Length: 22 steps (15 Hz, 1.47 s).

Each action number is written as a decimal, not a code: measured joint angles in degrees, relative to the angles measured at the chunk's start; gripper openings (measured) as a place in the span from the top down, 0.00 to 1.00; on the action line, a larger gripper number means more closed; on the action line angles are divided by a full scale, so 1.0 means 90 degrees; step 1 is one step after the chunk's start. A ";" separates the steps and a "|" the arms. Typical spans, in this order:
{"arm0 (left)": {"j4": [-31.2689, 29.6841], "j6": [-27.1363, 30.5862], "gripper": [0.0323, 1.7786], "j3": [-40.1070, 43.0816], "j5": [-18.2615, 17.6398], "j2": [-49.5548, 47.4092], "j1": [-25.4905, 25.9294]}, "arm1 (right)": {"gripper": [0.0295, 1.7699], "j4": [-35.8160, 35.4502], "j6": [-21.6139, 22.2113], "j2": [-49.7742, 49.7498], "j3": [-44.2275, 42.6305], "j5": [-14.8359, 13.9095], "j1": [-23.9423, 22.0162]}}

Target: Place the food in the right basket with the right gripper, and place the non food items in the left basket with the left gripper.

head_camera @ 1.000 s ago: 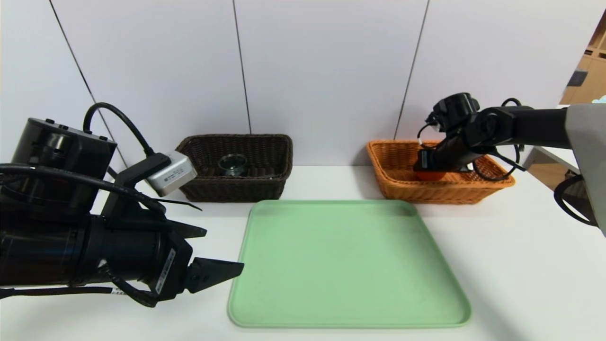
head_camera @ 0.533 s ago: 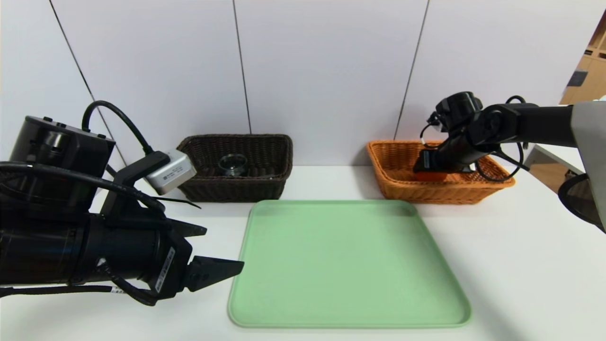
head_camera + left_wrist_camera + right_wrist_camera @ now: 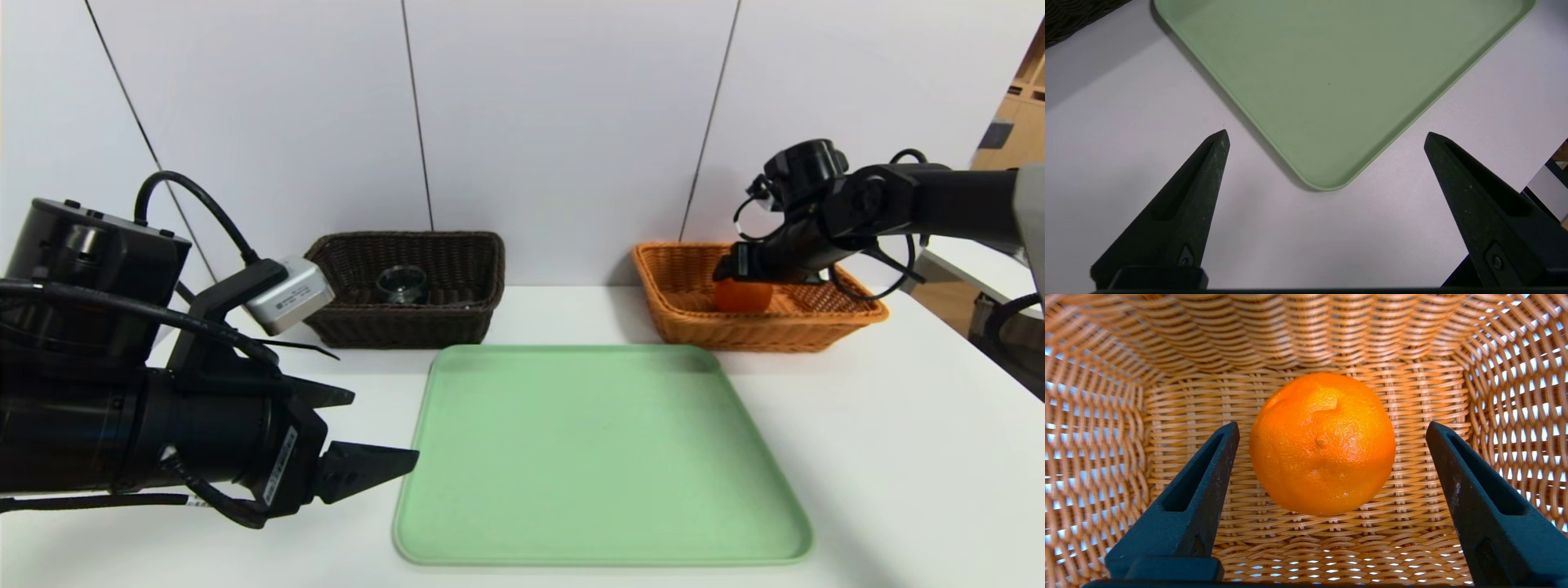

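In head view, the right gripper point(image 3: 727, 268) has risen a little from the orange point(image 3: 744, 296), which lies in the right basket point(image 3: 771, 333); its placing seems finished. Left gripper point(image 3: 385, 429) waits near the green tray point(image 3: 604, 557). In left wrist view, its fingers point(image 3: 1200, 183) are apart, holding nothing. In right wrist view, the fingers point(image 3: 1218, 469) stand apart around the orange; being round, it has no clear long axis, but its small navel-like spot faces the camera.

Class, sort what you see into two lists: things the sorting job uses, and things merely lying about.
Part of the job:
- orange fruit
- wicker basket holding it
- dark basket
- clear glass cup

Just lying about, seemingly:
- green tray
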 joint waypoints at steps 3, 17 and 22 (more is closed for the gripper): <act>0.0004 -0.0003 0.05 0.0007 -0.0009 -0.0095 0.0000 | 0.08 0.0053 0.0003 -0.0368 0.0003 0.0016 0.0037; 0.0322 0.0049 0.05 0.0015 0.1006 -0.1627 0.0236 | 0.04 0.1117 0.0447 -0.5214 0.3516 0.0009 0.1440; 0.0825 0.0061 0.05 0.0417 0.1016 -0.2628 0.0775 | 0.04 0.1165 0.0600 -0.7030 0.4976 0.0012 0.1688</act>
